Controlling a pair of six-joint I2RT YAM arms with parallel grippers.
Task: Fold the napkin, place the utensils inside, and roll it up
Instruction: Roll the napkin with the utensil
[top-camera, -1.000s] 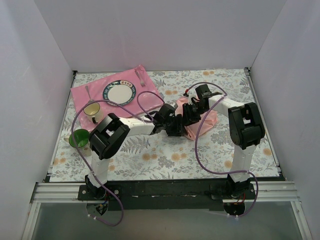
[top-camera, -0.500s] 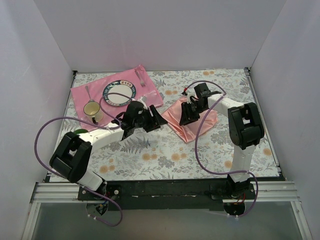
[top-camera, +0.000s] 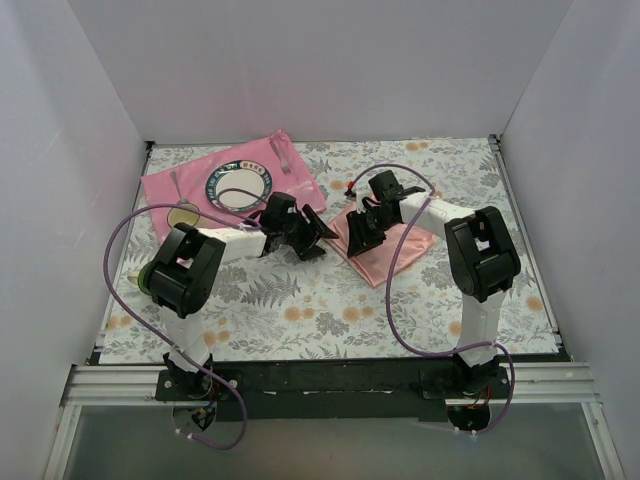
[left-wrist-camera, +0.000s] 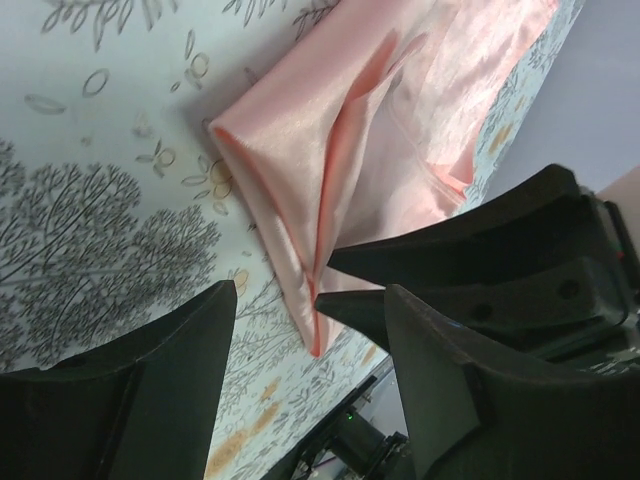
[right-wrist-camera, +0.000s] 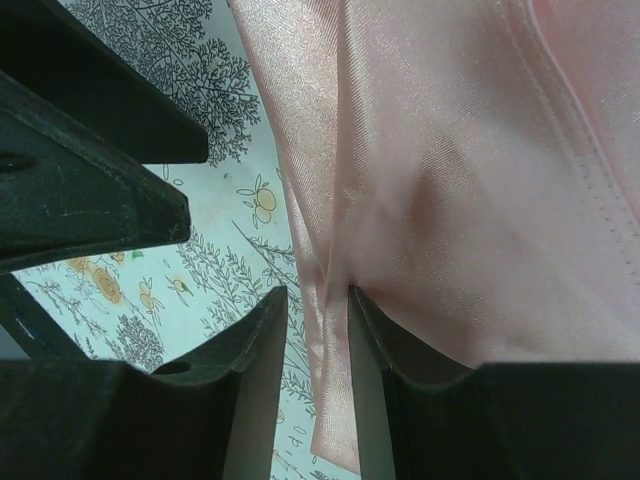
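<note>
The pale salmon napkin (top-camera: 390, 250) lies partly folded right of the table's middle, its left corner raised in a crease (left-wrist-camera: 290, 220). My right gripper (top-camera: 358, 232) is over that corner, and its fingers (right-wrist-camera: 245, 380) are partly open about a narrow fold of the napkin (right-wrist-camera: 450, 180). My left gripper (top-camera: 318, 238) is just left of the napkin. It stands open (left-wrist-camera: 310, 340) with nothing between its fingers, and the napkin's tip lies beyond them. The utensils, a spoon (top-camera: 178, 186) and a fork (top-camera: 281, 155), lie on the hot-pink mat (top-camera: 300, 180) at the back left.
A blue-rimmed plate (top-camera: 238, 186) sits on the mat, with a cream mug (top-camera: 183, 213) at the mat's front edge. A green cup (top-camera: 148, 276) is half hidden behind the left arm. The right gripper's black fingers (left-wrist-camera: 480, 260) are close beside my left gripper. White walls enclose the table.
The left gripper shifted left, then came back beside the napkin's left corner, opening wider. The right gripper shifted left, and the napkin spread out from a bunch.
</note>
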